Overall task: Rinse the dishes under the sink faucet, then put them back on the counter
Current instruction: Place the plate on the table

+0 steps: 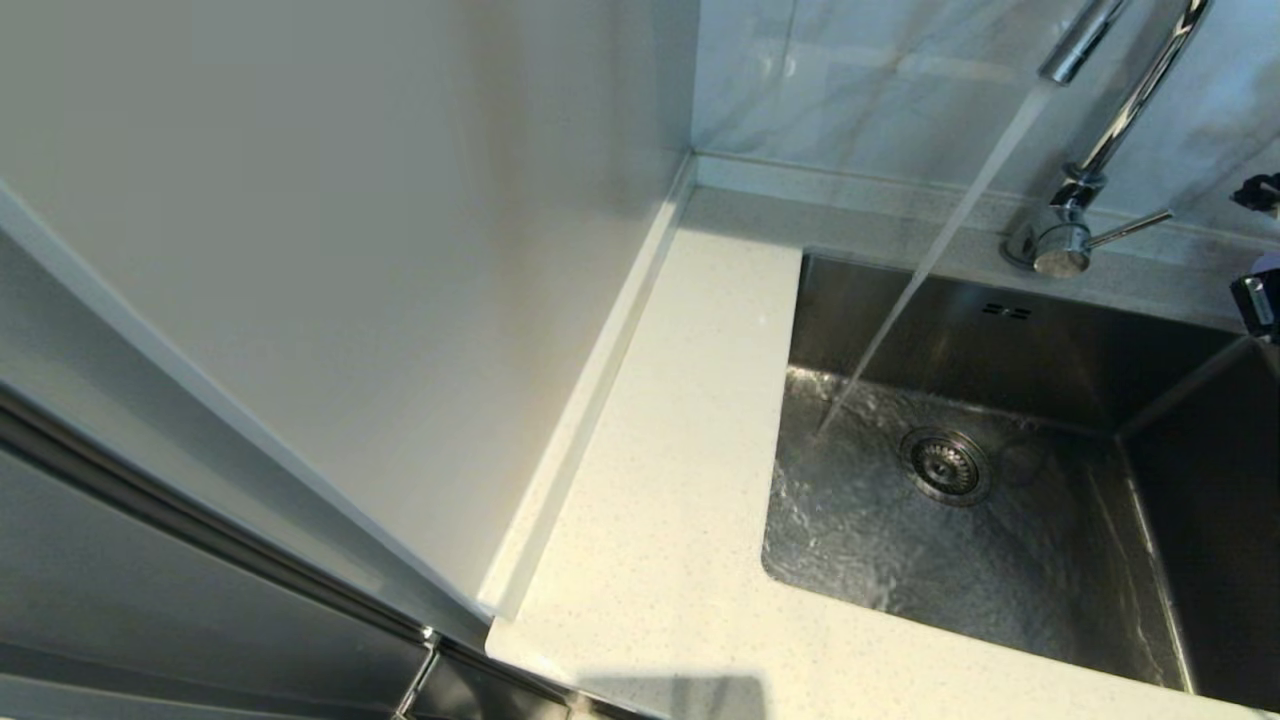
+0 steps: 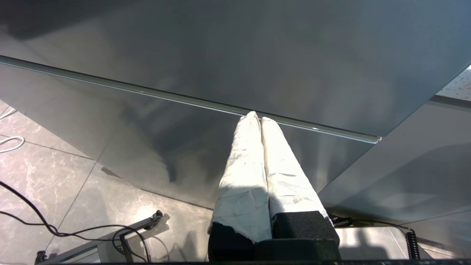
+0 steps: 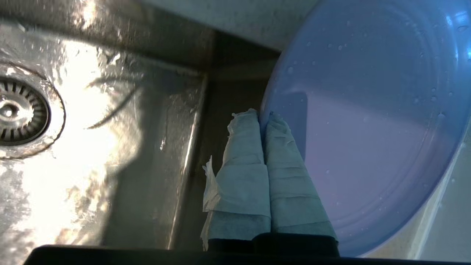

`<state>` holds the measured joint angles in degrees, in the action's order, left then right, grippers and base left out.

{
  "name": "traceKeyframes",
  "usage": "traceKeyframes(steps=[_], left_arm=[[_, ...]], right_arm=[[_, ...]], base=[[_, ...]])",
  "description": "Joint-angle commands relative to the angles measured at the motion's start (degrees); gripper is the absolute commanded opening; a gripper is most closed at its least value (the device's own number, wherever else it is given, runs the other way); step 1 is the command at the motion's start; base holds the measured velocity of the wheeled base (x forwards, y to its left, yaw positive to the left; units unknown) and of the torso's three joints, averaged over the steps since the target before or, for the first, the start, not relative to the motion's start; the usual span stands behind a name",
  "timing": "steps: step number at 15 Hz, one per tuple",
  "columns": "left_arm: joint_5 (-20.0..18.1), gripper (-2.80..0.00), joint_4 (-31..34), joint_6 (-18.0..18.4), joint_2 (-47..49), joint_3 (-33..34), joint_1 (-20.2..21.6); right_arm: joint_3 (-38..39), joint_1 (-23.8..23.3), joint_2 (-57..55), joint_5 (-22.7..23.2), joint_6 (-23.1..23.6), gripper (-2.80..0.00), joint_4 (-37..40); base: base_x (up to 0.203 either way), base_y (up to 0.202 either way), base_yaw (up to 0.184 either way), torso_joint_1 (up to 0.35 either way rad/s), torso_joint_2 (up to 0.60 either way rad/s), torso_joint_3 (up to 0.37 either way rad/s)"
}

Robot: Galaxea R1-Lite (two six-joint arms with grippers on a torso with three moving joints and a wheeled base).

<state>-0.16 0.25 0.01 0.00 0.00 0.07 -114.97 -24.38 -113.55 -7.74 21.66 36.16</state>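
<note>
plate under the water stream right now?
No. In the head view the water falls straight onto the bare sink floor, while the right tool holds the plate off to the side.

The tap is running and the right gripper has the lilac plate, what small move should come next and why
Probably carry the lilac plate, pinched at its rim by the right gripper, sideways toward the water stream: the stream lands left of the drain strainer, and the plate sits off at the sink's right.

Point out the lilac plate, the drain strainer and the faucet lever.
flat lilac plate (image 3: 375, 121), right wrist view, wet face.
round metal drain strainer (image 1: 945, 466), head view, centre.
thin chrome faucet lever (image 1: 1130, 229), head view, mid-shaft.
</note>
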Motion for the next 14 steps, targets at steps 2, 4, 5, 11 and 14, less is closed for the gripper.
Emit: traceKeyframes(steps=[2, 4, 5, 11, 14], left_arm=[[-0.02, -2.80, 0.01, -0.08, 0.00, 0.00, 0.01], [-0.02, -2.80, 0.01, -0.01, 0.00, 0.00, 0.01], [-0.02, -2.80, 0.01, -0.09, 0.00, 0.00, 0.01], [-0.02, -2.80, 0.01, -0.04, 0.00, 0.00, 0.01], [-0.02, -2.80, 0.01, -0.01, 0.00, 0.00, 0.01]], right_arm=[[-0.02, -0.05, -0.88, -0.08, 0.13, -2.80, -0.92], [-0.07, -0.05, -0.88, -0.08, 0.13, -2.80, -0.95], [-0.08, -0.05, -0.88, -0.09, 0.13, -2.80, -1.09], [-0.08, -0.14, -0.79, -0.17, -0.25, 0.00, -2.03], [-0.08, -0.05, -0.60, -0.17, -0.74, 0.00, -3.73]], base=[[0.000, 0.000, 0.000, 0.000, 0.00, 0.000], [0.000, 0.000, 0.000, 0.000, 0.00, 0.000], [0.000, 0.000, 0.000, 0.000, 0.00, 0.000], [0.000, 0.000, 0.000, 0.000, 0.00, 0.000], [0.000, 0.000, 0.000, 0.000, 0.00, 0.000]])
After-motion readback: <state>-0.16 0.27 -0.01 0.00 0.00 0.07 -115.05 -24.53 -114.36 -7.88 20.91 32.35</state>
